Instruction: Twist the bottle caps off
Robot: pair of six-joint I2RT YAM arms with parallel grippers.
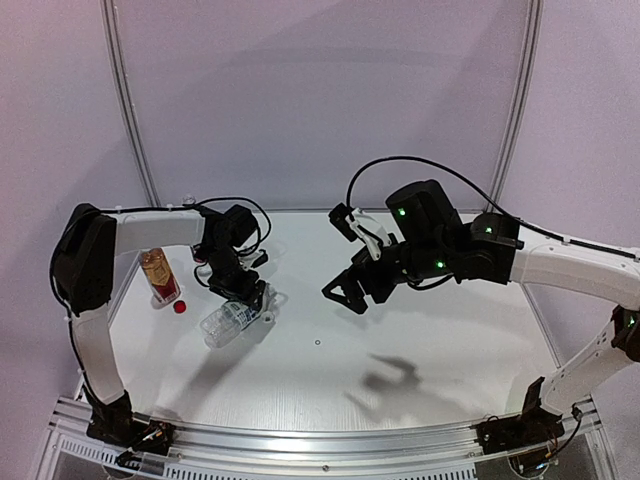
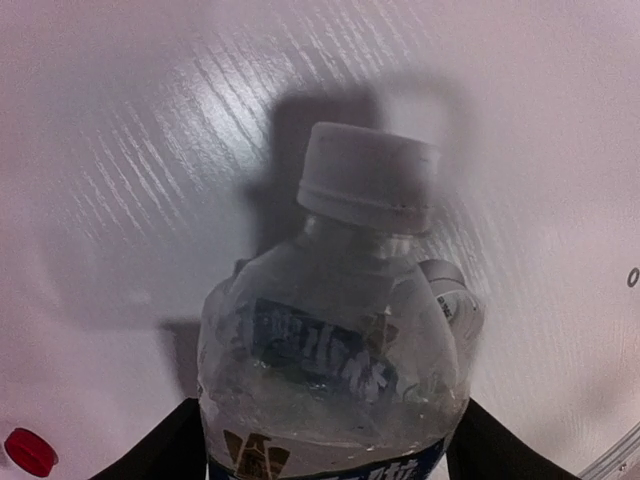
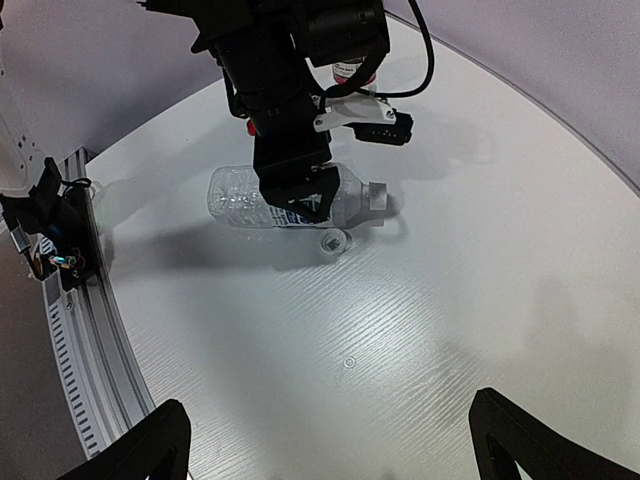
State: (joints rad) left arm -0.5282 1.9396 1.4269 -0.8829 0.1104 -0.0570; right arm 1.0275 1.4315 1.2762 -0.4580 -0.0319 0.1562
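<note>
The left claw (image 2: 330,445) clamped the lying clear bottle (image 2: 330,350), white cap (image 2: 368,178) fitted; the right claw (image 3: 330,440) hung wide open, empty; the next move required it to grip and twist that cap.

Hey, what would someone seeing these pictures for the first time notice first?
The left gripper clamps a clear bottle lying on its side left of the middle of the table, whitish cap still on. A red cap lies loose beside an upright amber bottle near the left edge, while the right gripper hangs open in the air over the middle.
</note>
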